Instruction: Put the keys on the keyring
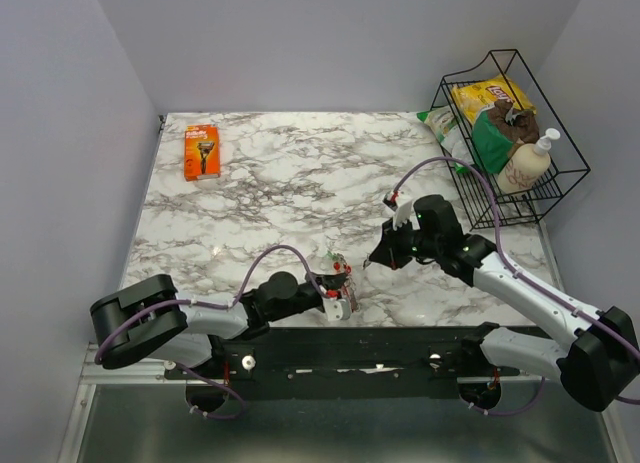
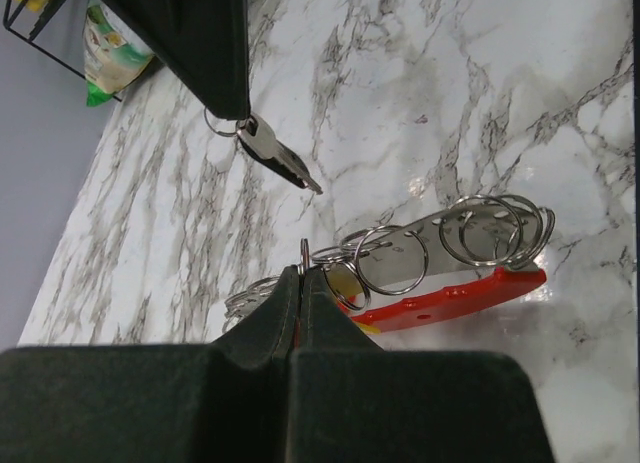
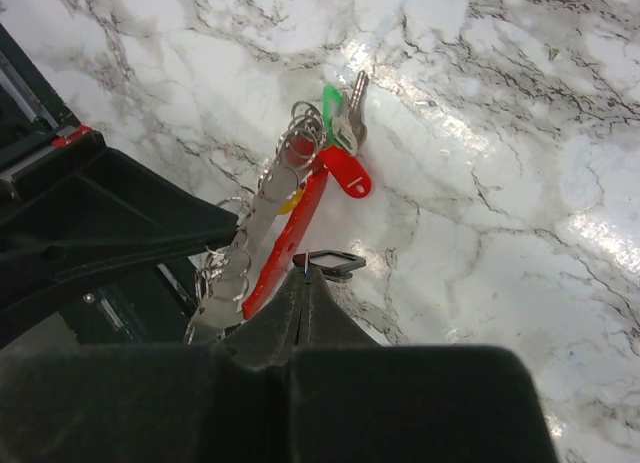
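1. The overhead view alone shows the whole layout. The left tool (image 1: 340, 283) and right tool (image 1: 373, 263) sit close together at lower centre of the marble counter (image 1: 280, 193). An orange razor pack (image 1: 201, 151) lies at the upper left.
2. The same view shows a black wire basket (image 1: 560, 173) at the upper right. It holds a yellow chip bag (image 1: 488, 91), a green and brown packet (image 1: 497, 131) and a cream pump bottle (image 1: 527, 163). A green-edged bag (image 1: 440, 123) lies just outside its left side.
3. From overhead, the keys (image 1: 341, 268) are only a small blur at the left tool's tip. The wrist views show them clearly.
4. The left wrist view shows its tool pinched shut on one split ring of the keys. From there a row of silvery rings on a metal strip, with a red tag beneath, runs right along the counter.
5. At the upper left of that view, a small ring and a metal clip hang from the right tool's dark tip.
6. The right wrist view shows its tool closed narrow, gripping the keyring (image 3: 330, 262), a thin black oblong loop, just right of the red tag.
7. Only this view clearly shows a green key head at the far end of the bunch.
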`<state>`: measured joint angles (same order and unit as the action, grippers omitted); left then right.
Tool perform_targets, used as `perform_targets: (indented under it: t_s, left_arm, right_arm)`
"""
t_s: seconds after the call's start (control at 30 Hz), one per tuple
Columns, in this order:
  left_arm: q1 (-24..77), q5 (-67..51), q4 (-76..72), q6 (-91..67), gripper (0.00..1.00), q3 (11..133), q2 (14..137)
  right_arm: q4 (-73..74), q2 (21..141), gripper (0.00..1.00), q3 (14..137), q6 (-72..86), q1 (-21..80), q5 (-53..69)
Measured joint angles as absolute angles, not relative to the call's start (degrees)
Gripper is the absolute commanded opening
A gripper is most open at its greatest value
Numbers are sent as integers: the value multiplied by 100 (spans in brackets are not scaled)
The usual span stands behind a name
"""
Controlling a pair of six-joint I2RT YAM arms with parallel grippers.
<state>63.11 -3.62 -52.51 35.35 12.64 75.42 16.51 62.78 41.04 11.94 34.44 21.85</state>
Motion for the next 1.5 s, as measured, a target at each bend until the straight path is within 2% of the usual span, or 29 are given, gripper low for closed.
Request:
perform_targets:
  t_s: [0.37,0.8,1.1,1.5]
  left_arm:
    - [6724,-287,-5564,2641,0,1232,7708]
    - [6726,174,-6858,1522,0,552,7787]
    - [6726,261,-7546,1402,0,370,8097]
    - [6726,261,-7673,1406,0,360,8184]
  right_arm:
    - [1446,6311,1,4062,1184,3444,2622]
    - [1157,6309,1,3726,1133,3446,3199]
    - [744,6311,1,3592,1081,3492,3844]
    - [554,6455,1,3551,1039,3607,3990]
